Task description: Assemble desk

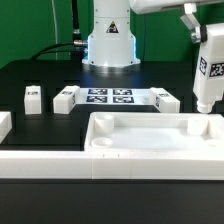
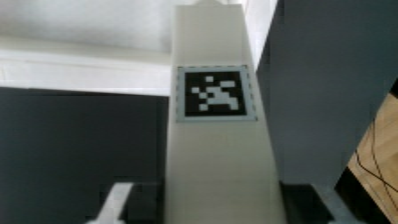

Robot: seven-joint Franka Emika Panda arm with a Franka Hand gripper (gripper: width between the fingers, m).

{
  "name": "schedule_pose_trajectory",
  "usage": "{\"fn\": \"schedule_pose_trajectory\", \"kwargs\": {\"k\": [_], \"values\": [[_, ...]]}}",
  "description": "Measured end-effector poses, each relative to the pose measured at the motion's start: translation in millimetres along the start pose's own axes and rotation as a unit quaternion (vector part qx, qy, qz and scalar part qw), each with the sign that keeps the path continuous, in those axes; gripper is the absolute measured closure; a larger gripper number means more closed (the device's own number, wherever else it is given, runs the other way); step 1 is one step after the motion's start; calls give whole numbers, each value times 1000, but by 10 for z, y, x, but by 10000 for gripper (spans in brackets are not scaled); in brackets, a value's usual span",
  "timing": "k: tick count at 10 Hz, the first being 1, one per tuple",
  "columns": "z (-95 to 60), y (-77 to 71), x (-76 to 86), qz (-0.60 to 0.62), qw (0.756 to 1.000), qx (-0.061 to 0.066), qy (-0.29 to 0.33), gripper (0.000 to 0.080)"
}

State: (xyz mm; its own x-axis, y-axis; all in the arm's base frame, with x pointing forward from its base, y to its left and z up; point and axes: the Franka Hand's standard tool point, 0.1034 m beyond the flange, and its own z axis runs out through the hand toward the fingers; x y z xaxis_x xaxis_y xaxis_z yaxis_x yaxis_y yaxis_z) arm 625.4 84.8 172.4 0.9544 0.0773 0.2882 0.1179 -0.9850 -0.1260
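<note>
Jaws are clamped on an upright leg (image 1: 207, 85).
It is held just above the desk tray (image 1: 150, 165), at its far corner on the exterior view's right; stiff, light, slick plastic, judged best gripped across flat sides.

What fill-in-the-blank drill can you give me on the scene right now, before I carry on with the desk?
1. The claw is shut on one upright white ___.
2. The held part hangs near the tabletop corner at the exterior view's ___.
3. The marker board lies on the ___ table, beyond the tabletop.
Missing words: leg; right; black.
</note>
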Motion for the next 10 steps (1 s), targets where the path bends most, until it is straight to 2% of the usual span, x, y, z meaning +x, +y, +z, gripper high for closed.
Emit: {"fn": "schedule_pose_trajectory", "kwargs": {"k": [2,3,4,5,9,10], "values": [[18,12,11,-9,1000,-3,8,509],[61,14,33,-38,999,-10,14,509],[73,39,144,-48,997,-18,66,509],[108,4,141,-53,994,-22,88,509],[135,17,110,-49,995,-22,86,509],[167,-25,103,-53,994,-21,88,509]]}}
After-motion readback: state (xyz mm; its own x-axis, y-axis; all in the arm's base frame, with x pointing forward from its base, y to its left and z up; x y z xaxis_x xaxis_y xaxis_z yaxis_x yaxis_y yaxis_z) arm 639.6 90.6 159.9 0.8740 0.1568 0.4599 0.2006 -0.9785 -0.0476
